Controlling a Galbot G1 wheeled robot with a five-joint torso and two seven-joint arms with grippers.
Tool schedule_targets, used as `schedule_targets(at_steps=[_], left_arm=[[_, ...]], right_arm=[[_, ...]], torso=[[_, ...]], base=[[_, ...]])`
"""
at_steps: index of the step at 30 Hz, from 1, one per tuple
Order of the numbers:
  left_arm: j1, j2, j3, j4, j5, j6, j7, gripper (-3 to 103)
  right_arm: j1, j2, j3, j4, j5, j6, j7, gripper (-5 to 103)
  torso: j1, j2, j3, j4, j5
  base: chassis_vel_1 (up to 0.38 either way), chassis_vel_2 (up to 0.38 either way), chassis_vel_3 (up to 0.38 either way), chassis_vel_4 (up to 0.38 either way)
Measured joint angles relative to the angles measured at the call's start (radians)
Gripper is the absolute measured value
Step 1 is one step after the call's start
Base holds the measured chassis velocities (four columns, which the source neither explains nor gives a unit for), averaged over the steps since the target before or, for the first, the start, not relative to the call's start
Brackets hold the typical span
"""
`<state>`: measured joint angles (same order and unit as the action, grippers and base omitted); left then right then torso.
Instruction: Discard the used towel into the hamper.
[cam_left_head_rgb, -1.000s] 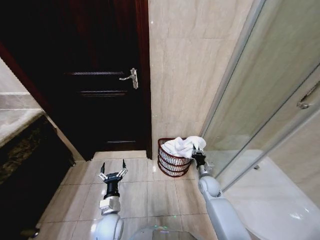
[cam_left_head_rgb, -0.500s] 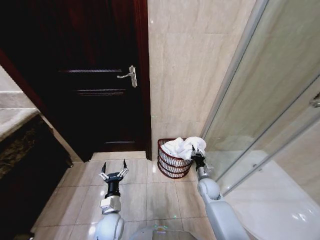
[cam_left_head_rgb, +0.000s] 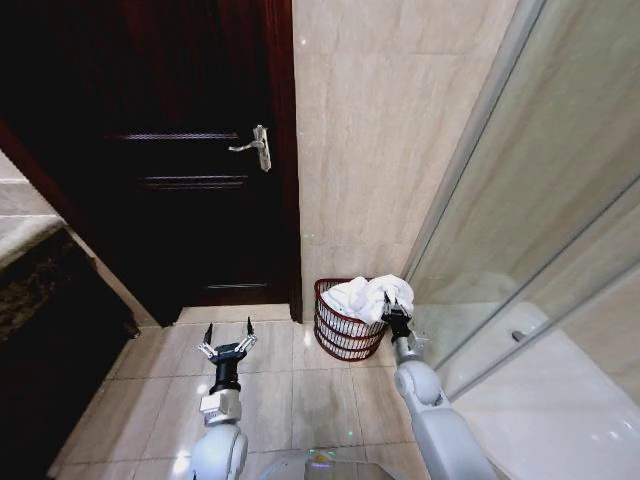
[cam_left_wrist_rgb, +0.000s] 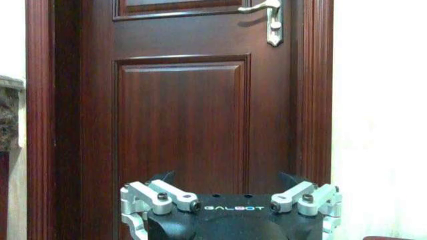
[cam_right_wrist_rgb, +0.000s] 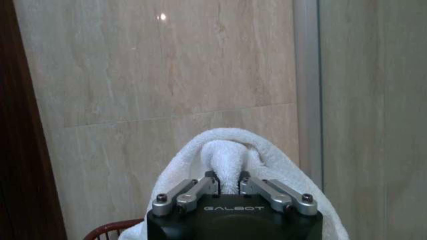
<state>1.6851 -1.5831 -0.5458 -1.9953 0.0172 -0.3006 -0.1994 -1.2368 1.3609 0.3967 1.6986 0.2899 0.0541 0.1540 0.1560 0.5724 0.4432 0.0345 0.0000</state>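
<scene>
The hamper (cam_left_head_rgb: 342, 327), a small round reddish-brown slatted basket, stands on the tiled floor against the beige wall, right of the dark door. A white towel (cam_left_head_rgb: 371, 296) is heaped on top of it, draped over the rim on the right. My right gripper (cam_left_head_rgb: 396, 317) is at the hamper's right edge and is shut on a fold of the towel (cam_right_wrist_rgb: 227, 150). The right wrist view shows the fingers (cam_right_wrist_rgb: 197, 190) pinching that fold, with a bit of the hamper's rim (cam_right_wrist_rgb: 110, 231) below. My left gripper (cam_left_head_rgb: 227, 336) hangs open above the floor, left of the hamper, facing the door (cam_left_wrist_rgb: 180, 125).
A dark wooden door (cam_left_head_rgb: 190, 150) with a metal handle (cam_left_head_rgb: 258, 147) closes the corner on the left. A glass shower partition (cam_left_head_rgb: 520, 250) runs along the right, close to the hamper. A dark stone counter (cam_left_head_rgb: 40, 300) stands at the far left. Tiled floor (cam_left_head_rgb: 300, 390) lies open between the arms.
The whole head view has shifted slightly, so the camera moved. The right gripper still holds the towel over the hamper, and the left gripper stays open in place.
</scene>
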Motion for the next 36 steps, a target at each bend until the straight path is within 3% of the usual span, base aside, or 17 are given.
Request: schedule_targets(at_steps=[36], left_arm=[[-0.02,-0.006,0.009,0.016,0.005,0.01,0.003,100]], right_arm=[[-0.094,0.008,-0.013,0.076,-0.047,0.034,0.012,12]], torso=[[-0.061,-0.153,-0.093,0.0,0.0001]], base=[[-0.056,0.055,0.056,-0.06]])
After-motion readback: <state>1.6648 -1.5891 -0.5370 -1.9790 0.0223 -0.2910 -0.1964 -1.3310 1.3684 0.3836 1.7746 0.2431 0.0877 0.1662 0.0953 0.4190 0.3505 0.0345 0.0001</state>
